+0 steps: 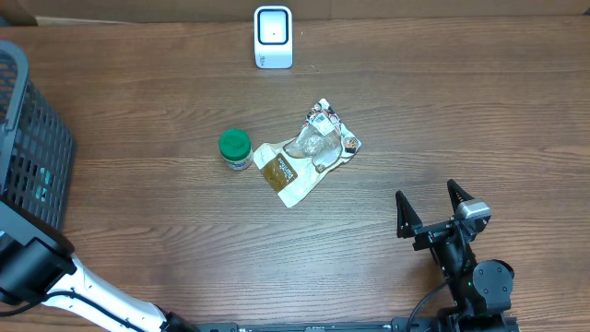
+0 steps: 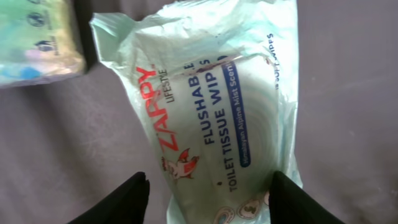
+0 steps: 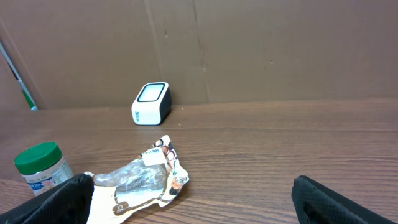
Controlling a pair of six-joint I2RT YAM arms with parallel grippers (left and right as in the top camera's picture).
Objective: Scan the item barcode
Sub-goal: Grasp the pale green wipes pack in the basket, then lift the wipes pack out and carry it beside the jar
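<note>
In the left wrist view my left gripper (image 2: 208,199) hangs over a pale green pack of flushable toilet tissue wipes (image 2: 217,106) lying on a grey floor. Its dark fingers straddle the pack's near end. The right finger is at the pack's edge and the left one stands apart from it, so the jaws are open. No barcode shows on the pack. The white scanner (image 1: 273,37) stands at the table's far edge, also seen from the right wrist (image 3: 151,103). My right gripper (image 1: 431,207) rests wide open near the front right, holding nothing (image 3: 193,205).
A black mesh basket (image 1: 28,138) stands at the left edge, with my left arm (image 1: 37,267) beside it. A green-lidded jar (image 1: 235,148) and a crumpled snack packet (image 1: 307,152) lie mid-table. Another pale packet (image 2: 37,43) lies beside the wipes.
</note>
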